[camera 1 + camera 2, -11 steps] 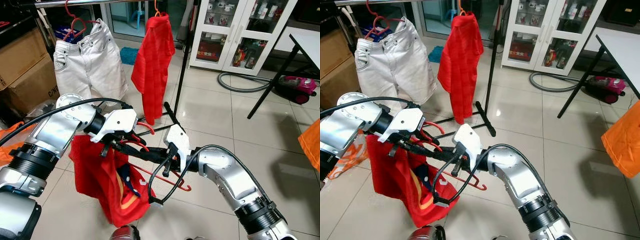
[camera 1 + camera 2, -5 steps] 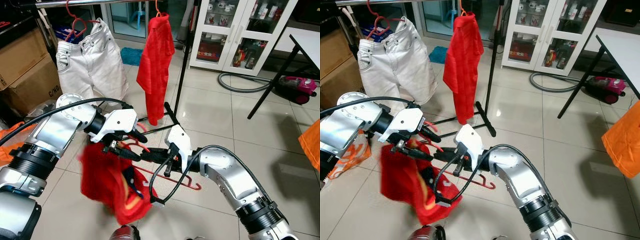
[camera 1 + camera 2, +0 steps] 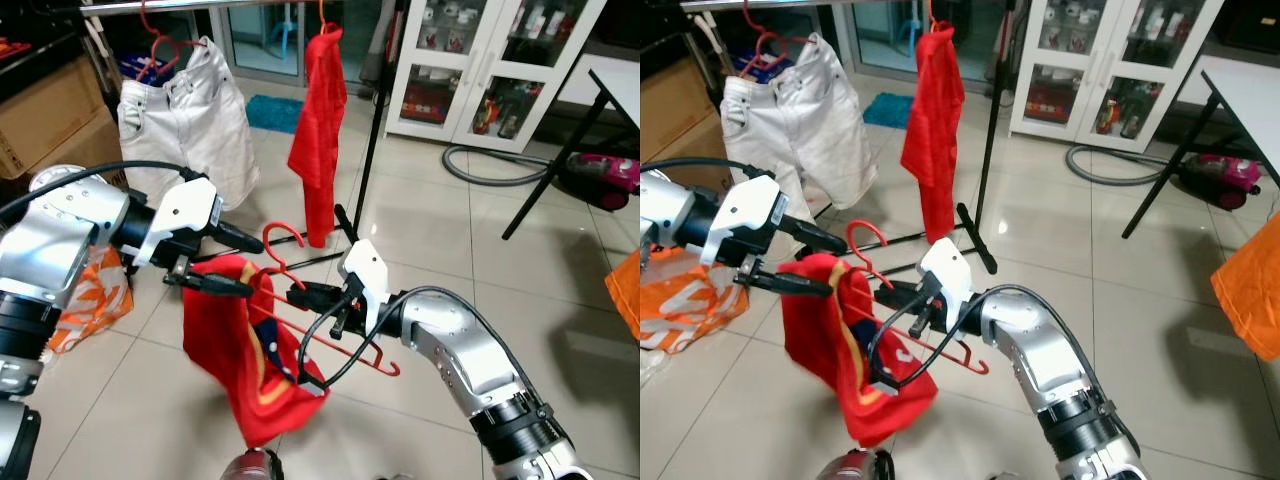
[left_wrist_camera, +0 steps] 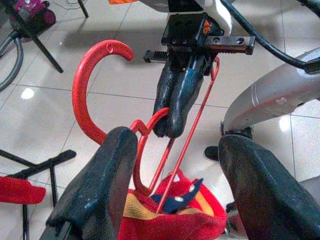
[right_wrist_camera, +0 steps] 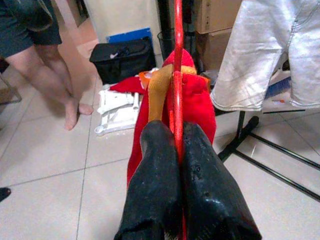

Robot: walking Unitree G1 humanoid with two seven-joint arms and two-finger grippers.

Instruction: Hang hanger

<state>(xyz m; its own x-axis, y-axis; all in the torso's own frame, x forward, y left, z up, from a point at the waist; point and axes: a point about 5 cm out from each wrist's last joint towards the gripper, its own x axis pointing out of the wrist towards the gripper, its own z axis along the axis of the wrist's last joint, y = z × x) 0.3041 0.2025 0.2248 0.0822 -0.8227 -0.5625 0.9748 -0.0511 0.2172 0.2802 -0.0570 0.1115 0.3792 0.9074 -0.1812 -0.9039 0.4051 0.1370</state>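
So the key relation: the red hanger [image 3: 335, 335] is pinched in the right gripper [image 3: 300, 297], and the rail [image 3: 200, 5] it needs to reach is up and ahead, well above and beyond both arms, at the top edge of the head views.

Right gripper: fingers pressed together on the hanger's wire just under the hook, as the right wrist view shows, red wire running straight out between the two black fingers [image 5: 155, 175]. The hook [image 3: 275, 240] sticks up past the fingertips, curl opening down and toward the robot's right. The hanger's long axis runs down and to the right from the grip, ending near the right forearm.

Left gripper [image 3: 235, 265]: fingers apart, one on either side of the top of the red shirt [image 3: 245, 365]. In the left wrist view the hanger neck and shirt collar sit between the spread fingers; I can't tell whether they touch the cloth. The shirt droops below the hanger, bunched, off the floor.

Right arm is the one carrying, so it's the one that has to lift. My read: the hook must go up and forward to the free stretch of rail between the white shorts [image 3: 185, 120] and the hanging red shirt [image 3: 320, 130]. Risk: the shirt slipping off the hanger during the lift.
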